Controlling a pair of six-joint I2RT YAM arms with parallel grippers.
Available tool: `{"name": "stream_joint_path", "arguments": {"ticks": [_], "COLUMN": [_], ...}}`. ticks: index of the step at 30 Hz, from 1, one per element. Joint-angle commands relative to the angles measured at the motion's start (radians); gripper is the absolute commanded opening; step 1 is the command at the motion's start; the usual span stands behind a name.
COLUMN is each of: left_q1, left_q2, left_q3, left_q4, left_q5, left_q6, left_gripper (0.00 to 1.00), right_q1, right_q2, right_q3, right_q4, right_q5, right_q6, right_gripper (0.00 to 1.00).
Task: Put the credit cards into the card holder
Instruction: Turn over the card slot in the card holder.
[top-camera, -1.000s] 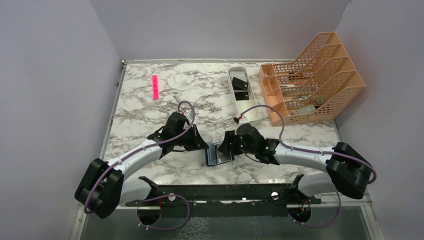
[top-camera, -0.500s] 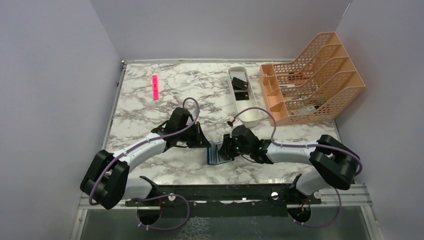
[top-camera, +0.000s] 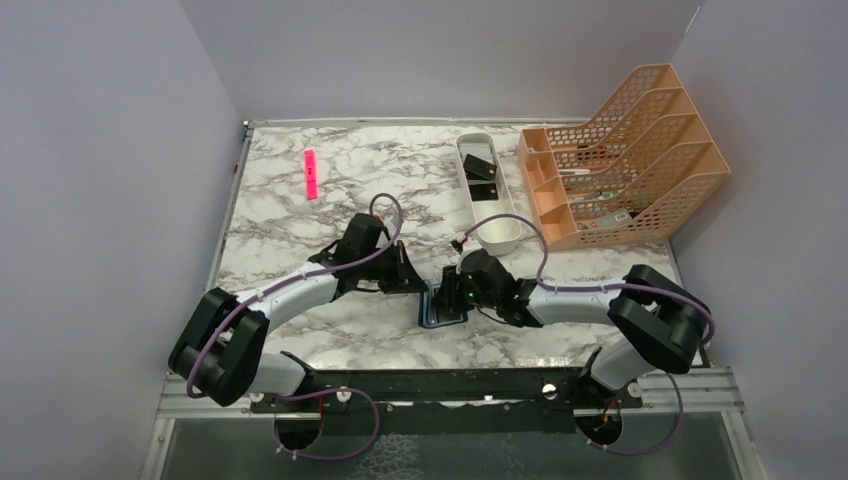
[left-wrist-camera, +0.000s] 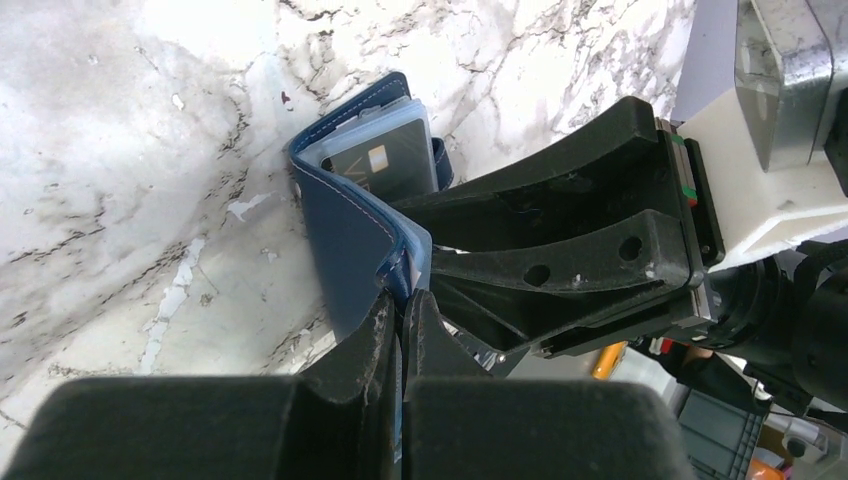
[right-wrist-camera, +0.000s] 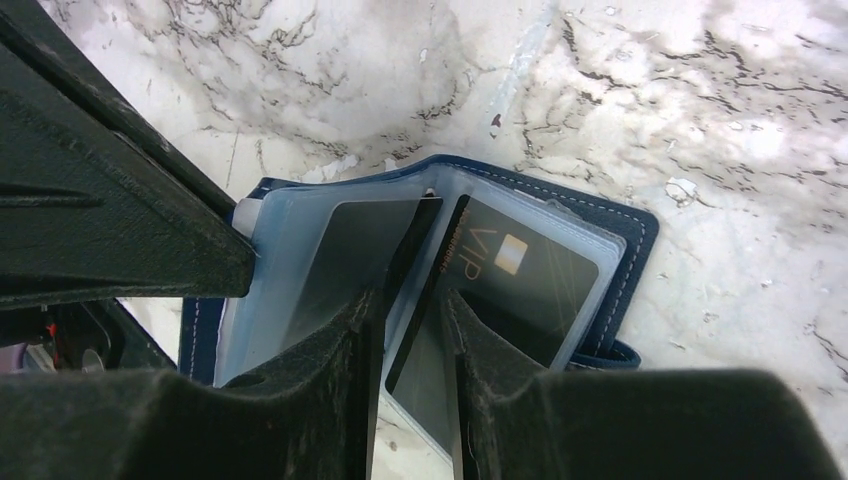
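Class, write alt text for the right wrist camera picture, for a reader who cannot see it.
An open blue wallet lies on a marble table, a black VIP card in its clear sleeve. A second black card lies in the sleeve beside it, near the fingers of the right pincer.

The table (right-wrist-camera: 700, 100) has a smooth, marble-look top, white with grey veins and a soft sheen. The card holder (right-wrist-camera: 632, 250) looks like navy leather, faintly grained, with pale stitching along its edge. Inside it are cloudy clear plastic sleeves. A credit card (right-wrist-camera: 520, 285) in one sleeve is glossy black plastic with a gold metallic chip. The right gripper (right-wrist-camera: 410, 300) and left gripper (left-wrist-camera: 402, 300) have matt black plastic fingers with a fine ridged grain. The file rack (top-camera: 620, 150) is orange plastic mesh, and the tray (top-camera: 497, 235) is smooth white plastic.
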Motion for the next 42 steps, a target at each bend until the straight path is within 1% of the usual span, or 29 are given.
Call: {"name": "stream_joint_path", "arguments": {"ticks": [1,3,4,11,13,16,24,27,30,35,38,42], "left_q1": [-0.026,-0.036,-0.039,-0.062,-0.065,-0.065,-0.065,-0.065,-0.064,-0.067,-0.068,-0.068], "left_q2": [0.022,0.03,0.033,0.062,0.068,0.07,0.057,0.057,0.059,0.052,0.077,0.105], "left_q3": [0.051,0.08,0.092,0.149,0.168,0.194,0.223,0.23,0.242,0.209,0.184,0.154], "left_q4": [-0.026,-0.081,-0.097,-0.168,-0.195,-0.246,-0.315,-0.322,-0.311,-0.189,-0.124,-0.068], "left_q5": [-0.024,-0.083,-0.102,-0.165,-0.176,-0.205,-0.225,-0.219,-0.187,-0.102,-0.075,-0.047], "left_q6": [0.02,0.044,0.051,0.056,0.061,0.082,0.105,0.102,0.087,0.016,-0.004,-0.02], "left_gripper": [0.0,0.0,0.0,0.0,0.0,0.0,0.0,0.0,0.0,0.0,0.0,0.0], "right_q1": [0.0,0.0,0.0,0.0,0.0,0.0,-0.009,-0.009,-0.009,-0.009,-0.009,-0.009], "right_q2": [-0.043,-0.066,-0.074,-0.184,-0.206,-0.233,-0.25,-0.215,-0.143,-0.077,-0.065,-0.088], "right_q3": [-0.021,-0.016,-0.006,-0.001,0.0,-0.015,-0.085,-0.096,-0.091,-0.103,-0.105,-0.116], "right_q4": [-0.067,-0.09,-0.128,-0.26,-0.315,-0.373,-0.343,-0.285,-0.239,-0.146,-0.13,-0.143], "right_q5": [0.085,0.082,0.084,0.169,0.222,0.285,0.345,0.304,0.244,0.158,0.152,0.169], "right_q6": [-0.015,-0.017,-0.02,-0.04,-0.036,-0.014,0.012,0.009,0.024,0.044,0.048,0.043], "right_gripper": [0.34,0.36,0.36,0.42,0.41,0.37,0.33,0.32,0.3,0.29,0.29,0.29]}}
